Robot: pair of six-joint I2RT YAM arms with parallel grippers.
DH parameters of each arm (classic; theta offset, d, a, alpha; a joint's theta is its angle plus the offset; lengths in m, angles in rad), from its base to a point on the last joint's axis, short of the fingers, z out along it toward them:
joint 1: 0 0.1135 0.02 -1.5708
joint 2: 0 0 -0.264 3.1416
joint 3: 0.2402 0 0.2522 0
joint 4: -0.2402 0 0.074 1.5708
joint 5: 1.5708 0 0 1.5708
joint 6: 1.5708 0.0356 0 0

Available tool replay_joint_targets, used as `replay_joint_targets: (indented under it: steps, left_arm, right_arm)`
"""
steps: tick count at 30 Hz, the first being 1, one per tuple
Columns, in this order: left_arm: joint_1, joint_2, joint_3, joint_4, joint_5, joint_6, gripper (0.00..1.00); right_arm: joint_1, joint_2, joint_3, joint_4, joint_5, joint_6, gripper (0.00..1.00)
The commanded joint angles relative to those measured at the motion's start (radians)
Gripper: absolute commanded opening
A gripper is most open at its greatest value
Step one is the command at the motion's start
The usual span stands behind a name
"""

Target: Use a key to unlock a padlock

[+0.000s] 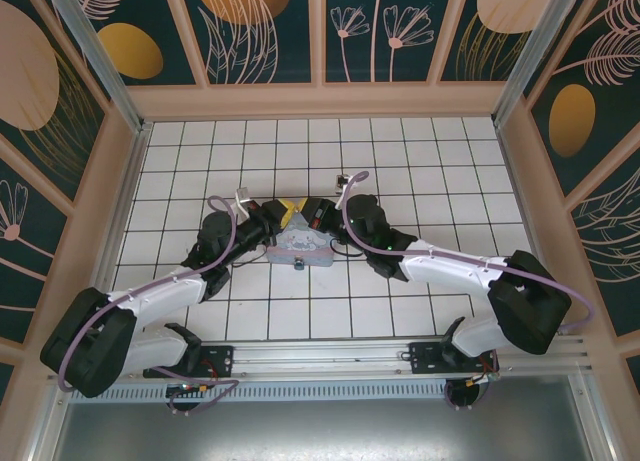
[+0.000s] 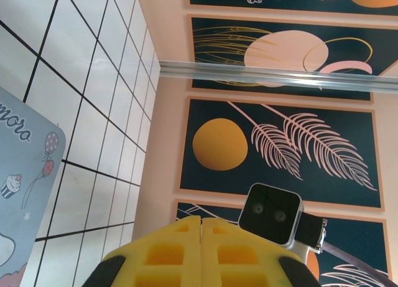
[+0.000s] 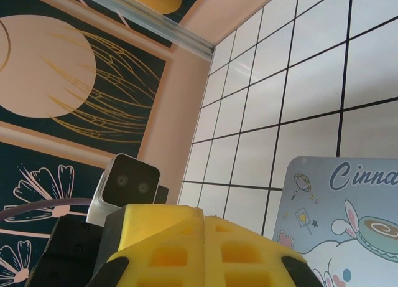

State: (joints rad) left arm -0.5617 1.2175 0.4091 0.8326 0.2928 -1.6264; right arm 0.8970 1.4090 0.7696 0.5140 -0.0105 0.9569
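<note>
Padlock (image 1: pixel 299 264), as best I can judge, is the small dark thing at the near edge of the tin (image 1: pixel 312 253), touching that edge. It is too small to show a shackle, so I cannot tell whether it is locked or open. Where the key is I cannot tell either; it may be pinched in a gripper, but no picture settles that. Over the far part of the tin, near the middle of the tiled table (image 1: pixel 420 151), the left gripper (image 1: pixel 286 209) and the right gripper (image 1: pixel 318 214) meet almost tip to tip. In the left wrist view the yellow pads (image 2: pixel 168 253) lie together with only a thin seam between them, and I can make out nothing clamped there. In the right wrist view the pads (image 3: pixel 242 249) also look closed on each other, again with nothing seen between. My judgement is that the task is not yet far along: nothing shows the lock opened, so fitting the key, turning it and freeing the shackle all seem left to do. The one container is the tin. It lies flat with its printed cartoon face up, a corner of it showing in each wrist view, and it looks shut. What it holds is hidden.
</note>
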Motion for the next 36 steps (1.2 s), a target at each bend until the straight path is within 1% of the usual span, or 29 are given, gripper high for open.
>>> replay_joint_targets:
  steps: [1,2,3,4,5,6,7,8,13,15,18,22,24,26,30,36]
  left_arm:
    - [-0.017,-0.023,0.013,0.013,0.055,0.046,0.00]
    - [-0.018,-0.024,0.014,0.006,0.053,0.057,0.00]
    - [-0.018,-0.025,0.016,-0.004,0.051,0.070,0.00]
    - [-0.018,-0.027,0.019,-0.012,0.048,0.082,0.00]
    - [-0.018,-0.029,0.020,-0.023,0.045,0.102,0.00]
    - [-0.018,-0.032,0.026,-0.041,0.041,0.126,0.00]
    - [-0.018,-0.037,0.031,-0.059,0.035,0.150,0.00]
    - [-0.017,-0.041,0.037,-0.068,0.028,0.179,0.00]
    - [-0.017,-0.057,0.058,-0.078,0.012,0.346,0.00]
    - [-0.018,-0.057,0.062,-0.040,0.031,0.415,0.00]
    - [-0.017,-0.049,0.072,0.011,0.076,0.481,0.00]
    - [-0.017,-0.039,0.075,0.084,0.129,0.509,0.00]
    - [-0.018,-0.039,0.070,0.119,0.141,0.505,0.00]
    - [-0.018,-0.042,0.067,0.134,0.149,0.503,0.00]
    - [-0.017,-0.044,0.064,0.134,0.149,0.501,0.00]
    - [-0.018,-0.041,0.054,0.143,0.144,0.500,0.00]
  right_arm:
    - [0.003,-0.024,-0.011,-0.013,-0.015,-0.004,0.00]
    - [0.000,-0.030,-0.012,-0.020,-0.013,-0.006,0.00]
    - [-0.005,-0.043,-0.016,-0.027,-0.008,-0.008,0.04]
    - [-0.009,-0.055,-0.024,-0.032,-0.005,-0.009,0.15]
    - [-0.015,-0.073,-0.032,-0.039,0.000,-0.008,0.30]
    - [-0.021,-0.095,-0.045,-0.044,0.006,-0.007,0.40]
    - [-0.027,-0.115,-0.057,-0.049,0.009,-0.004,0.46]
    - [-0.034,-0.137,-0.068,-0.054,0.010,-0.002,0.50]
    - [-0.046,-0.211,-0.122,-0.023,-0.008,0.040,0.58]
    - [-0.045,-0.214,-0.137,0.021,-0.034,0.063,0.64]
    - [-0.044,-0.198,-0.152,0.092,-0.069,0.100,0.68]
    - [-0.041,-0.153,-0.167,0.211,-0.110,0.152,0.68]
    - [-0.033,-0.131,-0.166,0.247,-0.119,0.165,0.66]
    - [-0.027,-0.114,-0.167,0.276,-0.121,0.174,0.60]
    - [-0.018,-0.094,-0.174,0.328,-0.124,0.189,0.44]
    - [-0.006,-0.079,-0.182,0.371,-0.129,0.200,0.37]
